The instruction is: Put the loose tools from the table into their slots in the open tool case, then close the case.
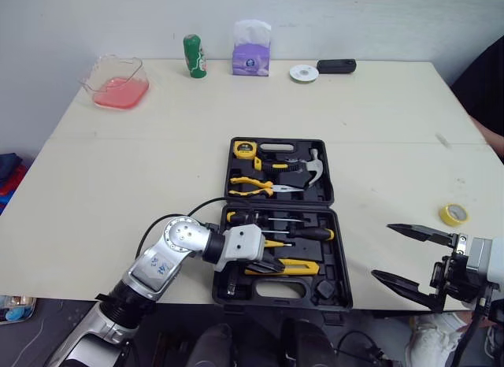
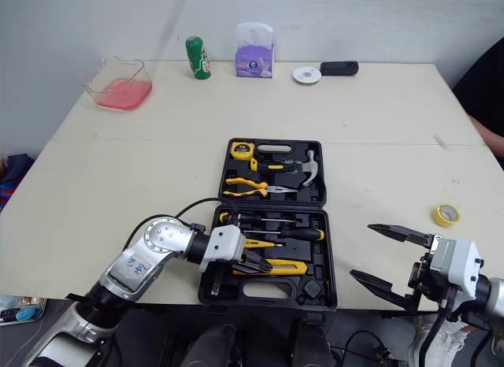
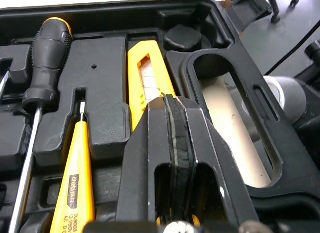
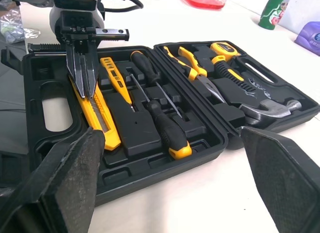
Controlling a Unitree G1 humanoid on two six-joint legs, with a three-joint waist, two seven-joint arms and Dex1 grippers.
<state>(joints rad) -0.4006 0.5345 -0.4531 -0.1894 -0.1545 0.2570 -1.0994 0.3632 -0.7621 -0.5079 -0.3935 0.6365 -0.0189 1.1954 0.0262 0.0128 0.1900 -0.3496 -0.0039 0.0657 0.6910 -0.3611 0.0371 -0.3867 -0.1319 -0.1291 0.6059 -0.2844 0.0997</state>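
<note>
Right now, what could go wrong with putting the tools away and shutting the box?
1. The left tool, shut, rests on the yellow knife; it could slip off or leave the knife sitting crooked, and the case may not shut.
2. The yellow tape roll lies on the table near the open right tool; it might get left out if the case is closed first.

One tool case [image 1: 277, 140], two screwdrivers [image 4: 167, 129], one hammer [image 1: 315, 167], one pliers [image 1: 252, 184], one tape measure [image 1: 245, 150], one tape roll [image 1: 453, 214]
</note>
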